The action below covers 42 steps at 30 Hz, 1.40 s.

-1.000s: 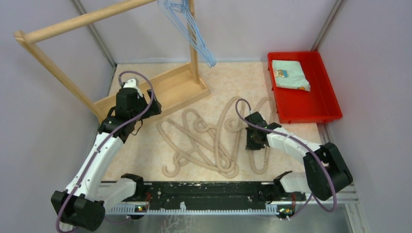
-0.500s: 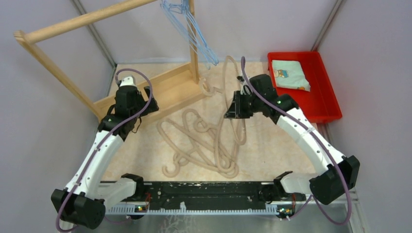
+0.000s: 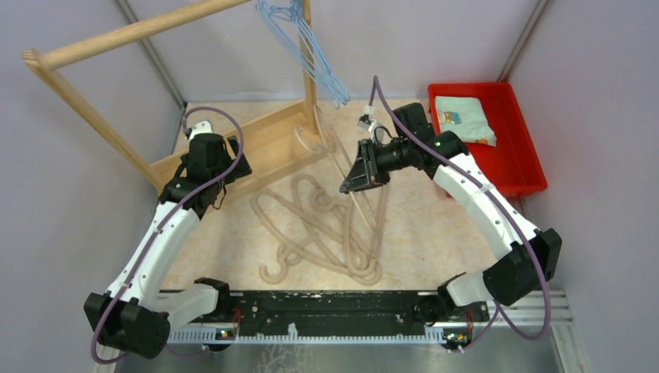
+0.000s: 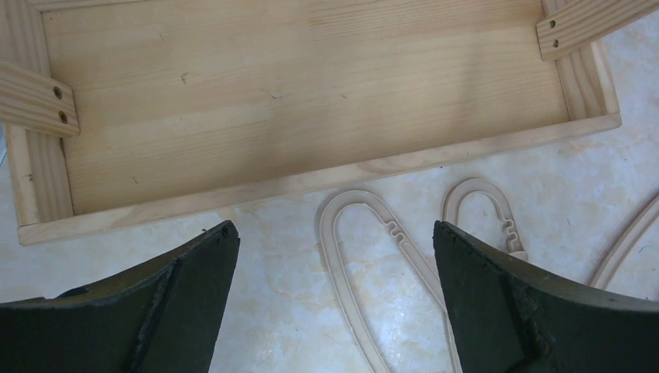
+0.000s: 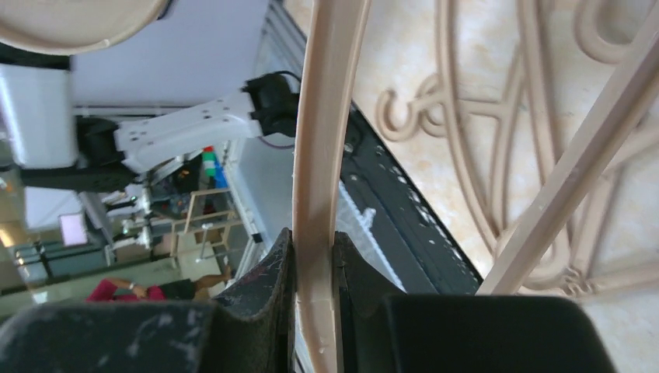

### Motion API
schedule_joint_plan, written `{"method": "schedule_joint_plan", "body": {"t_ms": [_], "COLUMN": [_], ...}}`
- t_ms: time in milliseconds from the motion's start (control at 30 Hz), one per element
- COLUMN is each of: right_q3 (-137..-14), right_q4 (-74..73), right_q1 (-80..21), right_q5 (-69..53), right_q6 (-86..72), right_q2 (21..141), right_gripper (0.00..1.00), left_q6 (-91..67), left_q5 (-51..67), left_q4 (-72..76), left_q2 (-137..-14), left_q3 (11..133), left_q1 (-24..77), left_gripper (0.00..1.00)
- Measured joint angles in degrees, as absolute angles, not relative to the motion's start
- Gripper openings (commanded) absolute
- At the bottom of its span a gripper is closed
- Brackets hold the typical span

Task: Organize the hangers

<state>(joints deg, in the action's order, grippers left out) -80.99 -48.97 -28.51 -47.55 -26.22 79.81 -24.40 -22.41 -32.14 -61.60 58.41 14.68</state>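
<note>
A tangle of beige hangers (image 3: 326,233) lies on the floor between the arms. One beige hanger (image 3: 381,217) is lifted off the floor and tilted, its hook near the wooden rack's base. My right gripper (image 3: 351,183) is shut on this hanger; in the right wrist view the hanger's bar (image 5: 326,116) is pinched between the fingers of the right gripper (image 5: 315,256). Several light-blue wire hangers (image 3: 311,54) hang from the rack's rail. My left gripper (image 3: 225,167) hovers by the rack base. It stands open (image 4: 334,241) over a beige hanger loop (image 4: 365,233) on the floor, holding nothing.
The wooden rack (image 3: 132,33) stands at the back left, its base tray (image 4: 311,101) just beyond my left fingers. A red bin (image 3: 482,167) holding a folded cloth (image 3: 464,120) sits at the back right. Walls close in both sides.
My right gripper has lifted a beige hanger off the floor pile and carried it up and left toward the rack. The left arm has barely moved.
</note>
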Motion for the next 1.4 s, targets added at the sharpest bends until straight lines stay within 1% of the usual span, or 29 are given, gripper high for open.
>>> {"method": "schedule_joint_plan", "body": {"t_ms": [67,100,133,267,433,533,633,733,833,1000,1133,1233,1400], "right_q3": [-83.11,-86.65,-87.15,-96.77,-102.24,-107.7,-116.38,-129.93,-139.52,-141.01,-143.65,-145.32,-145.97], "right_q4": [-47.7,-47.13,-46.94,-45.3,-41.5,-38.68,-37.21,-36.29,-31.51,-15.03,-4.86,0.47,4.82], "right_q1": [-28.64,-28.75,-28.82,-29.15,-29.3,-30.0,-30.94,-31.79,-32.14,-32.14,-32.16,-32.16,-32.16], "right_q5": [-50.48,-52.53,-52.8,-55.44,-57.76,-58.39,-58.5,-58.61,-59.0,-60.29,-60.69,-60.45,-58.3], "right_q6": [-27.73,-28.58,-28.64,-28.82,-31.51,-33.58,-34.98,-37.32,-41.71,-54.02,-61.21,-64.62,-67.11], "right_q2": [80.4,81.95,82.19,87.37,91.2,96.01,103.02,112.51,119.55,124.01,127.92,130.74,133.47], "right_gripper": [0.0,0.0,0.0,0.0,0.0,0.0,0.0,0.0,0.0,0.0,0.0,0.0,0.0], "left_q6": [-24.49,-24.51,-24.53,-24.53,-24.25,-23.92,-23.55,-23.14,-22.85,-22.22,-21.61,-21.08,-20.71], "left_q5": [-22.85,-23.0,-23.11,-23.46,-23.55,-23.55,-23.49,-23.29,-22.96,-22.5,-22.11,-21.54,-20.29], "left_q4": [-32.16,-32.23,-32.27,-31.88,-31.24,-30.79,-30.17,-29.32,-28.6,-28.03,-27.81,-27.57,-27.07], "left_q2": [-61.58,-61.6,-61.71,-62.89,-63.96,-64.82,-65.65,-66.0,-66.22,-66.67,-67.18,-68.01,-69.97], "left_q3": [58.5,58.59,58.78,60.36,60.4,60.69,61.39,61.95,62.57,63.18,63.18,63.2,64.1], "left_q1": [14.68,14.68,14.68,14.68,14.66,14.61,14.61,14.59,14.48,14.33,13.8,13.28,12.8], "left_gripper": [1.0,1.0,1.0,1.0,1.0,1.0,1.0,1.0,1.0,1.0,1.0,1.0,1.0]}}
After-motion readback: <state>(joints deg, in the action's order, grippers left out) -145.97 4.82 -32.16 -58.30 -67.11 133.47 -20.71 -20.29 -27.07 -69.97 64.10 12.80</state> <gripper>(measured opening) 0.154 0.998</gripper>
